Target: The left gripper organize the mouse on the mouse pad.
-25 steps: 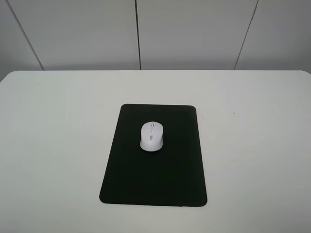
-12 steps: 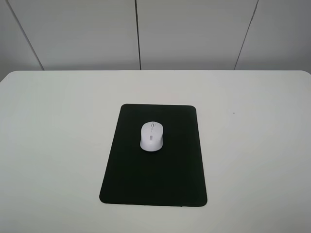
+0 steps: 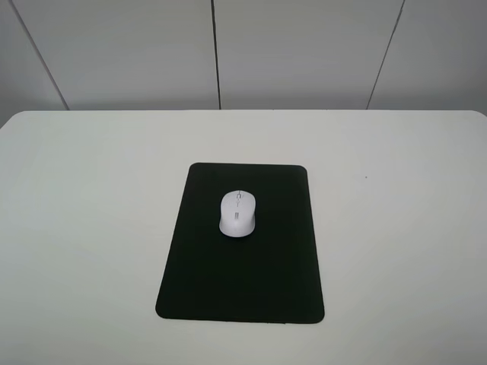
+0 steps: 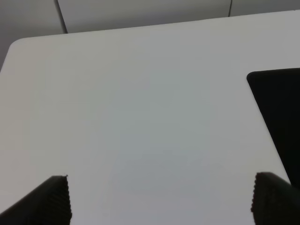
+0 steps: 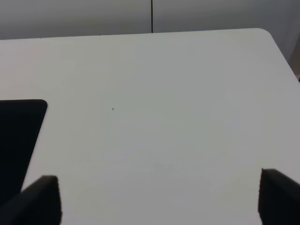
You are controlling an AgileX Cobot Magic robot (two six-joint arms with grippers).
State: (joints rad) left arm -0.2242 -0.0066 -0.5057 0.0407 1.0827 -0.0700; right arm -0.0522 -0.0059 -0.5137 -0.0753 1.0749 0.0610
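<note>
Neither arm shows in the high view. Wrist views catch only dark serrated fingertips at frame edge: left gripper (image 4: 159, 199) w/ tips spread wide, nothing between; right gripper (image 5: 159, 199) same, wide apart, empty. Mouse pad (image 3: 242, 274) cut off in both wrist views, just a corner of it. Mouse (image 3: 237, 213) not visible from either wrist cam. Mouse: small white oval, grey scroll wheel + centre strip, lying flat on the far half of the pad, roughly centred left-right. Pad: matte black rectangle w/ rounded corners, mid white table (image 3: 84, 228). Tiny dark speck (image 3: 366, 178) on table right of pad.
</note>
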